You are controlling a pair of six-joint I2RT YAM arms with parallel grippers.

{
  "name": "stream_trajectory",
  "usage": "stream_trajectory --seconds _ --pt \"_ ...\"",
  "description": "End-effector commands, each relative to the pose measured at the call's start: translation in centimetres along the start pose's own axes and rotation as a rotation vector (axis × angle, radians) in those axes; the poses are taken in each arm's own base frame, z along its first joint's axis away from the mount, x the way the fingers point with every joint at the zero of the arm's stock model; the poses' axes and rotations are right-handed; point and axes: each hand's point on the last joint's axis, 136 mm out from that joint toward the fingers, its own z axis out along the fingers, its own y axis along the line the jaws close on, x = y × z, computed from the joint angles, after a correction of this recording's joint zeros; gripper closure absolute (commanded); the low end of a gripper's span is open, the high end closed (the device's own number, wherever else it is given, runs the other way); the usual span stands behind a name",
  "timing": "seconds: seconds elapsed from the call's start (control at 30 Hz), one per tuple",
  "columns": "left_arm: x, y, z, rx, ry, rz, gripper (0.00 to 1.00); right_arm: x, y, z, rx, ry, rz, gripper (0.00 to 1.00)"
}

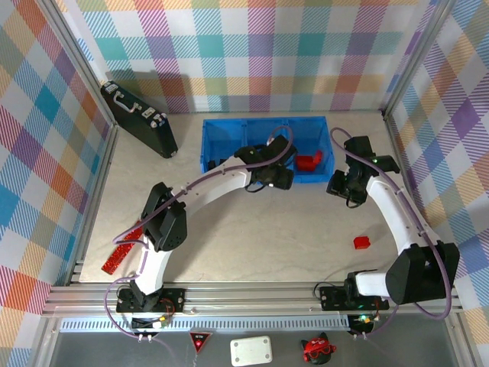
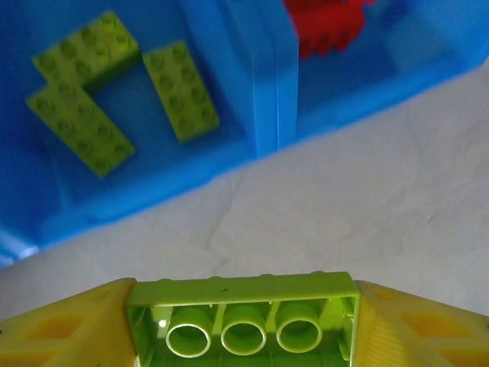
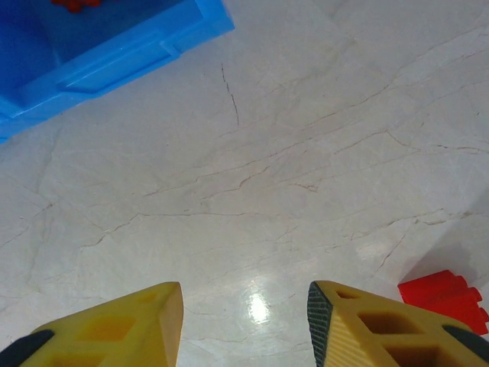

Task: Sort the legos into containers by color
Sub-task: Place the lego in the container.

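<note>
Plaid-papered walls (image 1: 252, 53) ring a pale, marble-veined table (image 1: 252, 229), where a blue bin (image 1: 221, 145) of three compartments sits toward the far edge and a black briefcase (image 1: 139, 119) lies near the left wall. The left gripper (image 2: 243, 325) hovers just short of the bin's near wall, its yellow fingers (image 2: 69, 329) pinching a lime green brick (image 2: 243, 302) by the ends, hollow underside toward the camera. The right gripper (image 3: 244, 321) hangs over bare tabletop beside the bin's right end, fingers spread with nothing between them. Three lime bricks (image 2: 179, 88) lie in the middle compartment, red bricks (image 1: 309, 161) in the right one. A lone red brick (image 1: 361, 242) rests on the table, well apart from the bin.
</note>
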Motion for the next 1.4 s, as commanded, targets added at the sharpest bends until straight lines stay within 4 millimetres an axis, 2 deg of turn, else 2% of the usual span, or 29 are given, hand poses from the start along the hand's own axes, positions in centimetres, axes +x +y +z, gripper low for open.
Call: stream_trajectory --seconds 0.0,0.17,0.33,0.57,0.87,1.0,1.13,1.27,1.37 --pt "-1.7 0.9 1.6 0.004 -0.016 -0.072 0.34 0.7 0.4 -0.6 -0.029 -0.001 0.025 0.52" --pt "-3.7 1.4 3.2 0.052 -0.048 -0.204 0.34 1.1 0.5 -0.6 -0.03 0.006 0.017 0.52" --pt "-4.9 2.6 4.7 0.07 -0.068 -0.323 0.34 1.6 0.8 -0.5 -0.04 0.011 0.011 0.52" --pt "-4.6 4.6 7.6 0.076 -0.04 -0.461 0.34 2.1 0.8 -0.4 -0.043 0.016 0.004 0.51" --pt "-3.6 5.2 10.5 0.088 0.003 -0.52 0.31 2.0 1.2 -0.3 -0.05 0.02 -0.011 0.51" --pt "-3.4 5.4 10.6 0.085 0.006 -0.527 0.24 2.0 1.2 -0.2 -0.045 0.025 -0.021 0.51" --pt "-3.9 5.4 9.7 0.085 -0.011 -0.526 0.2 1.8 1.3 -0.3 -0.043 0.021 -0.025 0.49" --pt "-4.9 5.2 8.1 0.1 -0.04 -0.518 0.21 1.5 1.5 -0.4 -0.048 0.011 -0.034 0.48" --pt "-5.8 5.0 6.3 0.118 -0.068 -0.51 0.2 1.0 1.8 -0.6 -0.058 0.0 -0.046 0.45"
